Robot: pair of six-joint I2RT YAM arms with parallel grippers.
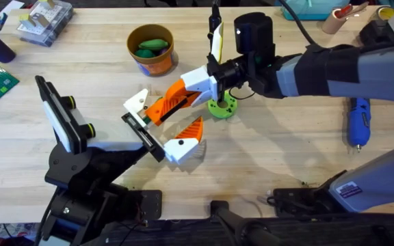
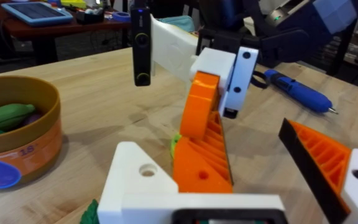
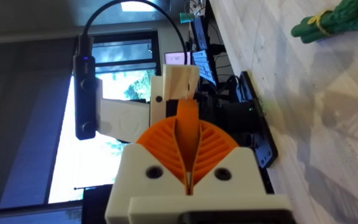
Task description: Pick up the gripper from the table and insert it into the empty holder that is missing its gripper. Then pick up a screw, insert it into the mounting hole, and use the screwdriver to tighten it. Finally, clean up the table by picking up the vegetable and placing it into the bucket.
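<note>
Right pincer (image 1: 173, 102) of mine is clamped tight on the gripper (image 1: 139, 104), at the holder (image 1: 142, 137).

From my right wrist I see my two orange ribbed pads (image 3: 207, 146) pressed together with a thin orange wedge pinched between them. I hold the piece with its orange base at one end of the black bar. My left pincer (image 1: 173, 123) stands wide, its fitted finger (image 1: 183, 142) at the bar's other end. The green disc (image 1: 222, 107) sits just beside my right wrist. The bucket (image 1: 151, 49) stands behind with green vegetables in it, and the screwdriver (image 1: 358, 121) lies well apart at my right.
</note>
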